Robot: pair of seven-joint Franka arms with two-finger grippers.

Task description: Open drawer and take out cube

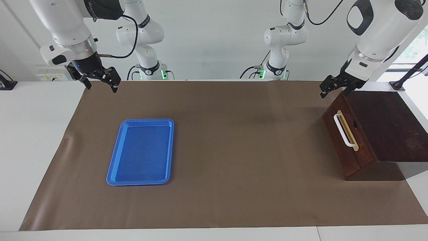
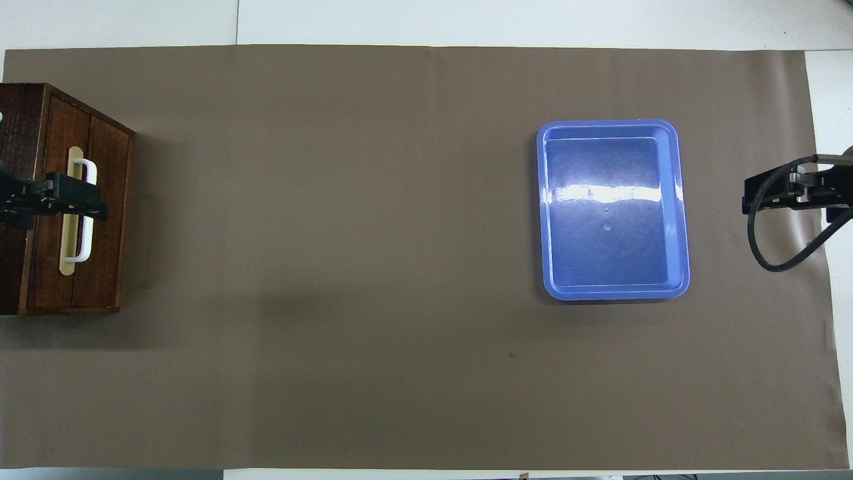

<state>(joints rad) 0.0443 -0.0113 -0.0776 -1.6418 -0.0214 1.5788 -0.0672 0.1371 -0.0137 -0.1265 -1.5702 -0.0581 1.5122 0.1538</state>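
progress: nothing of the task is showing as done; the drawer (image 1: 347,140) is sitting fully shut in its box (image 1: 391,127), so opening it and lifting out the cube are both remaining.
step in hand: judging by position, the left arm is lining up for the handle (image 1: 343,131); no contact is showing yet.
drawer: dark reddish-brown wood front, flush with the box, facing the middle of the table (image 1: 234,150); standing at the left arm's end of the table.
handle: white bar on a brass-coloured strip, running along the front, looking free to be gripped.
cube: not showing in either view; presumably lying inside the shut drawer, though that is a judgement only.
left end effector (image 1: 334,87): hanging over the middle of the drawer front, above the handle, holding nothing; how far its fingers are parting i cannot tell.
right end effector (image 1: 100,77): waiting in the air at the right arm's end of the table, fingers spread apart, holding nothing.
tray (image 1: 113,167): blue, flat, lying toward the right arm's end, well apart from the box.
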